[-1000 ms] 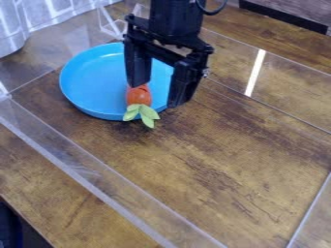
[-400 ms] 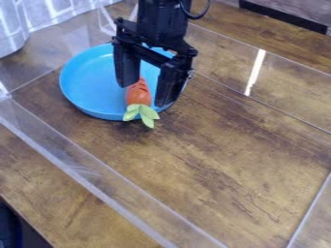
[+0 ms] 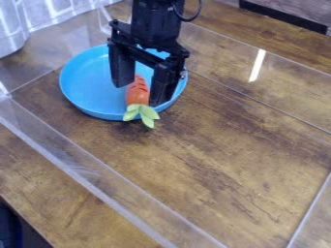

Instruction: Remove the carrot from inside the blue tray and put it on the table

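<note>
The blue tray (image 3: 84,82) sits at the upper left of the table (image 3: 220,170). The carrot (image 3: 137,93) lies across the tray's near right rim, its orange body inside the tray and its pale leaves (image 3: 143,114) over the rim. My gripper (image 3: 142,85) hangs black and upright over that rim, open, with one finger on each side of the carrot's body. Nothing is clamped between them. The tray's right part is hidden behind the gripper.
Clear upright panels fence in the planks, and their edges run diagonally across the left and front. A white curtain with a grey square pattern hangs at the far top left corner. Open tabletop spreads right of and in front of the tray.
My gripper has shifted left and back over the tray, staying open. The carrot has kept its place on the rim and more of its body shows.
</note>
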`<state>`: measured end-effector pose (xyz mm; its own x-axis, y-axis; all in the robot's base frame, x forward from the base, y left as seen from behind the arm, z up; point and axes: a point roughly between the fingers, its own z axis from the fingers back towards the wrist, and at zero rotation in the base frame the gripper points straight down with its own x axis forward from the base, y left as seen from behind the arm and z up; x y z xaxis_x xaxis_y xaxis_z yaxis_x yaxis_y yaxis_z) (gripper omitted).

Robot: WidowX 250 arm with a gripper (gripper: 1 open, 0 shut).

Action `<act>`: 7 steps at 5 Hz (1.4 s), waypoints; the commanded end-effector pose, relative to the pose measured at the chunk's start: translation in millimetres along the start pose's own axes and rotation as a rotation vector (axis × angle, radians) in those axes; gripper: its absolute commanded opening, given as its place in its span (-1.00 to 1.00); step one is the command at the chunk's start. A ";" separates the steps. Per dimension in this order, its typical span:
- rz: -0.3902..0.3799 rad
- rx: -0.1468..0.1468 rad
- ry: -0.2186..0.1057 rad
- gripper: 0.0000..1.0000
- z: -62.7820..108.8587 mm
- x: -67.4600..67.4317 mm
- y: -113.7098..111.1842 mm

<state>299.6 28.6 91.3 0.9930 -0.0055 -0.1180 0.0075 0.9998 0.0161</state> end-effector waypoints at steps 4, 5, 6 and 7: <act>0.046 0.007 -0.063 1.00 4.8 21.1 31.0; 0.051 0.008 -0.065 1.00 1.7 24.9 35.6; 0.055 0.007 -0.071 1.00 0.2 28.4 39.8; 0.058 0.008 -0.073 1.00 -2.3 31.1 43.5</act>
<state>322.2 64.3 67.3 0.9930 0.0360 -0.1121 -0.0343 0.9993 0.0171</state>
